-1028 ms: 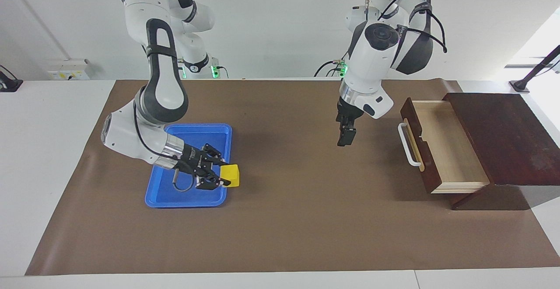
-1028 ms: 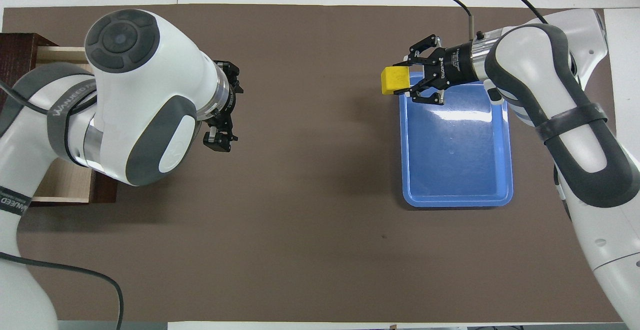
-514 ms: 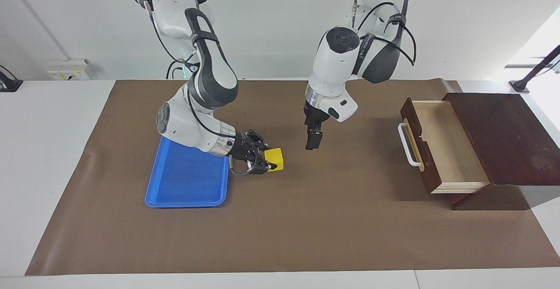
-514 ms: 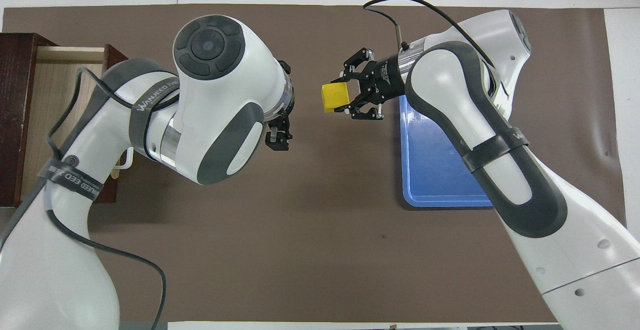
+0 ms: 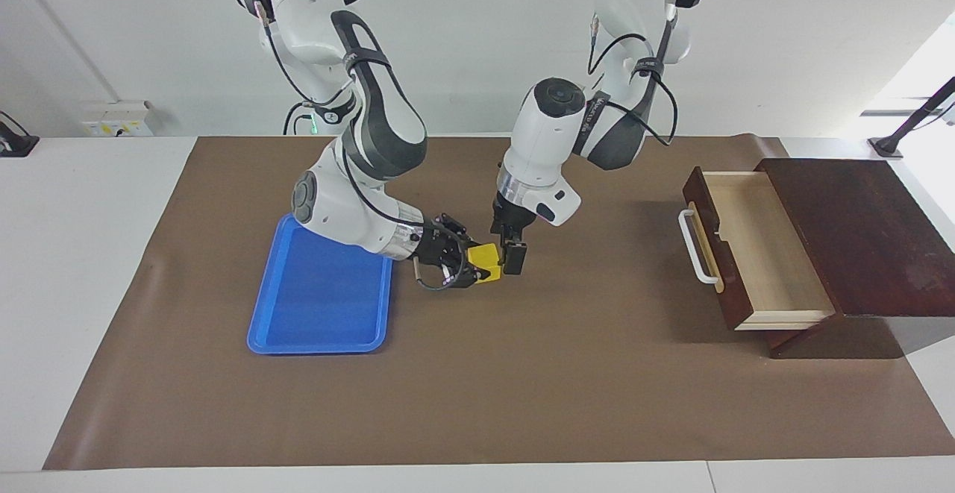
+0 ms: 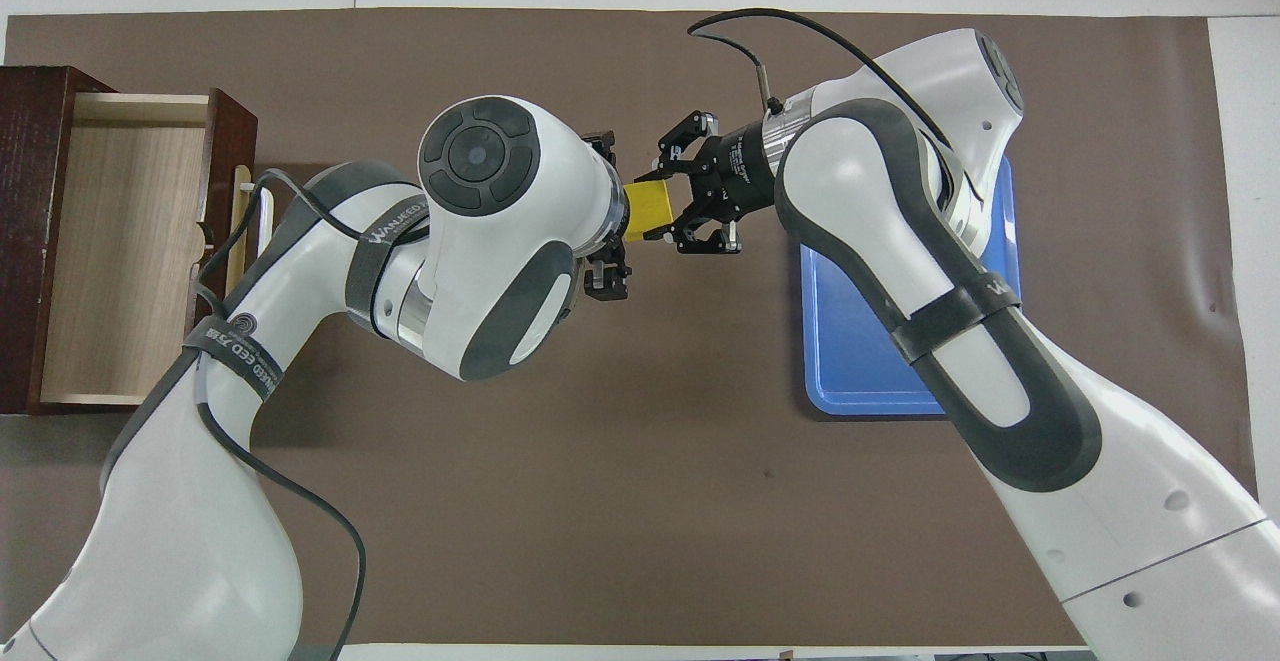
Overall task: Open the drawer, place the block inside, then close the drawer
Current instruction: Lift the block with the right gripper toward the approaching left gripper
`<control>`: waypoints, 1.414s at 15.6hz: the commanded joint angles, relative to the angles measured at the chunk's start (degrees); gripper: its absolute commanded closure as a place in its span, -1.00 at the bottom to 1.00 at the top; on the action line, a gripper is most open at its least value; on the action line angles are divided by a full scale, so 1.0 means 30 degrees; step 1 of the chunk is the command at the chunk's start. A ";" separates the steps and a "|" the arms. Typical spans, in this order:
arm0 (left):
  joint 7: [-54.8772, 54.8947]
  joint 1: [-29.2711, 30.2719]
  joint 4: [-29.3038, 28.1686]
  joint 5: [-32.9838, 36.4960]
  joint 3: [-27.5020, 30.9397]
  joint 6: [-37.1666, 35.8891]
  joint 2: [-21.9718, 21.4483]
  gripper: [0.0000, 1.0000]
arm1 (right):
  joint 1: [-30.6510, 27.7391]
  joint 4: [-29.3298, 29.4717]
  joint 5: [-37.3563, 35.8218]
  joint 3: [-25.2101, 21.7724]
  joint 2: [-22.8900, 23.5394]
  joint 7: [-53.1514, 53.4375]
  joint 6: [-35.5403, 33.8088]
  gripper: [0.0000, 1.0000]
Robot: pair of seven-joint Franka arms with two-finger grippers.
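Observation:
My right gripper (image 5: 477, 263) is shut on the small yellow block (image 5: 486, 260) and holds it sideways high above the brown mat, beside the blue tray. In the overhead view the block (image 6: 650, 211) sits between the right gripper's fingers (image 6: 668, 173). My left gripper (image 5: 513, 256) hangs point-down right at the block's free end, fingers open and spread either side of it (image 6: 607, 281). I cannot tell whether they touch it. The drawer (image 5: 753, 247) stands pulled open at the left arm's end of the table, its pale interior empty, also in the overhead view (image 6: 120, 241).
The blue tray (image 5: 321, 306) lies empty at the right arm's end of the mat, partly under the right arm in the overhead view (image 6: 860, 341). The dark cabinet (image 5: 858, 232) holds the drawer, whose white handle (image 5: 694, 248) faces the mat's middle.
My right gripper carried the block off the tray toward the mat's middle. My left gripper moved from near the drawer to meet it and now stands at the block.

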 commanded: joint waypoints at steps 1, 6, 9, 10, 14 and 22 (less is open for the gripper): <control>-0.0858 -0.0083 -0.0706 -0.0348 0.0134 0.1097 -0.0044 -1.00 | -0.0006 0.0073 -0.0246 0.0030 -0.0518 0.0531 -0.0267 1.00; -0.0946 0.0122 -0.0647 -0.0348 0.0134 0.1185 -0.0044 -1.00 | -0.0124 0.0073 -0.0246 0.0030 -0.0518 0.0531 -0.0297 1.00; -0.0947 0.0357 -0.0617 -0.0348 0.0134 0.1214 -0.0161 -1.00 | -0.0124 0.0073 -0.0246 0.0030 -0.0518 0.0531 -0.0297 1.00; -0.0976 0.0328 -0.0617 -0.0348 0.0134 0.1301 -0.0161 -1.00 | -0.0153 0.0073 -0.0246 0.0030 -0.0518 0.0531 -0.0297 1.00; -0.1357 -0.0082 -0.1084 -0.0319 0.0134 0.2239 -0.0248 -1.00 | -0.0153 0.0102 -0.0246 0.0030 -0.0518 0.0531 -0.0297 1.00; -0.1738 -0.0200 -0.1087 -0.0319 0.0134 0.2533 -0.0249 1.00 | -0.0211 0.0219 -0.0275 0.0030 -0.0518 0.0531 -0.0356 1.00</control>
